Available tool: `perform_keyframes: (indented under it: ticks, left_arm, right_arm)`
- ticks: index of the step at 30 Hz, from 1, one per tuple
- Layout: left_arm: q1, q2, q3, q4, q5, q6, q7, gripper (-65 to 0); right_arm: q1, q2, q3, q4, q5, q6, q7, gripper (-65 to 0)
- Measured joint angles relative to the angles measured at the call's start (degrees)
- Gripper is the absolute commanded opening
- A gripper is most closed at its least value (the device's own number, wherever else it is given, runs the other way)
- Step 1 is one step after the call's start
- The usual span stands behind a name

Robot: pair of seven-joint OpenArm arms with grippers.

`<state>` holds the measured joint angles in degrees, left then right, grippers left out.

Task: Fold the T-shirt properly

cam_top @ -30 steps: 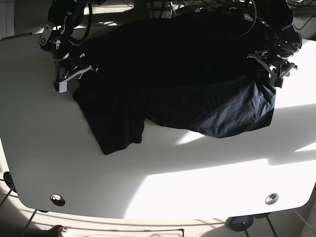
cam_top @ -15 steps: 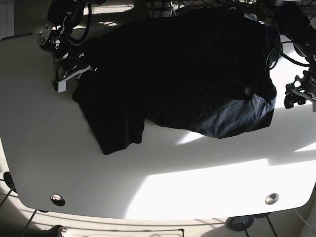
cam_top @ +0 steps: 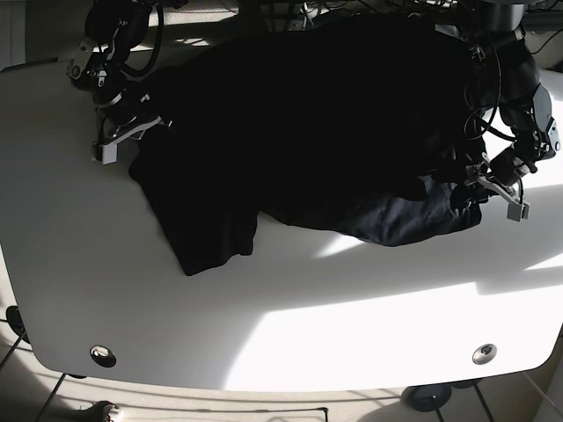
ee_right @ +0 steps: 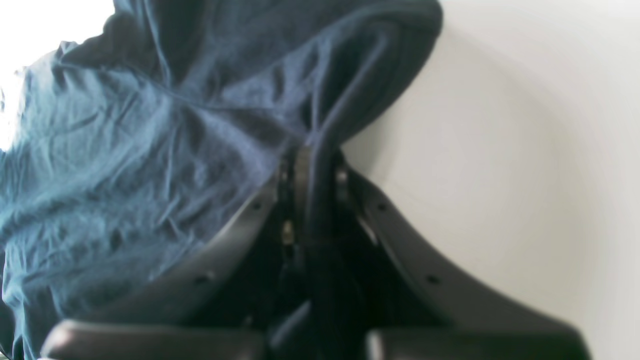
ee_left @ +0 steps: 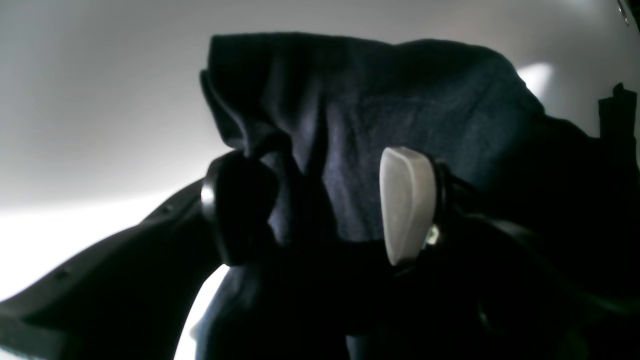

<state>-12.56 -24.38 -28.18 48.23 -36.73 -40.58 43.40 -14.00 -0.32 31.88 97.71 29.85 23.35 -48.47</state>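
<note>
White table point(cam_top: 290, 343), rounded corners, sun patches on near half. Two round metal grommets near front edge: left one point(cam_top: 103, 355), right one point(cam_top: 484, 353). Cables point(cam_top: 352, 7) behind far edge. Caster point(cam_top: 429, 397) under front right.

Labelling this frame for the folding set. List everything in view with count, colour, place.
T-shirt: 1, dark navy, spread and rumpled over the far half of the table, one sleeve trailing toward the near left.
Table: 1, white, fills the base view, sunlit patches near right.
Round metal fittings: 2, silver, near corners of the table.
Right gripper: 1, black and grey, at the shirt's left edge in the base view, shut on fabric.
Left gripper: 1, black with a pale pad, at the shirt's right edge, fabric between its open fingers.
</note>
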Motion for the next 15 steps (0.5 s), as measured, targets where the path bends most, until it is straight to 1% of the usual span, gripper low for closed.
perform_keyframes:
  ticks: [2,3,4,5,6,7,9,11,13,15]
  left_arm:
    - [-0.22,0.09,3.82,0.28,-0.48,0.00,-0.48,-28.5]
    - [-0.57,0.11,5.97,0.48,-0.46,-0.02,-0.39,-31.0]
    - [-0.68,0.46,6.58,0.46,-0.42,0.00,-0.39,-37.4]
    - [-0.76,1.18,6.71,0.46,0.04,0.02,-0.35,-51.9]
    - [-0.57,1.31,6.82,0.26,0.24,0.00,-0.76,-61.2]
    - [-0.24,1.31,6.93,0.24,0.44,0.02,-1.70,-65.0]
    - [0.02,1.16,6.93,0.20,0.46,-0.02,-2.32,-65.0]
    - [0.22,1.20,6.91,2.40,1.38,0.09,-1.38,-65.0]
    - [1.57,1.33,6.93,9.62,4.17,0.87,0.96,-65.0]
    - [3.58,1.09,6.91,17.94,3.69,0.83,0.70,-65.0]
  right_arm:
    - [-0.02,0.00,0.02,0.00,0.00,-0.02,0.02,-61.7]
    - [0.02,-0.04,0.00,0.00,0.02,0.00,0.00,-61.7]
    - [0.11,-0.04,0.00,0.00,0.00,-0.02,0.00,-61.7]
    - [0.15,0.00,0.00,0.00,0.00,-0.39,0.20,-61.7]
    - [0.15,0.00,0.00,0.00,0.00,-0.42,0.24,-61.7]
    - [0.15,0.00,0.00,0.00,0.00,-0.39,0.22,-61.7]
    - [0.17,-0.02,0.00,0.00,0.02,-0.15,0.24,-62.5]
    - [0.28,0.00,0.00,0.00,0.00,-0.20,0.22,-62.9]
    - [0.28,-0.02,0.00,0.13,0.00,-0.17,0.22,-62.9]
    - [-0.13,-0.07,0.00,2.19,0.02,-0.17,0.15,-63.1]
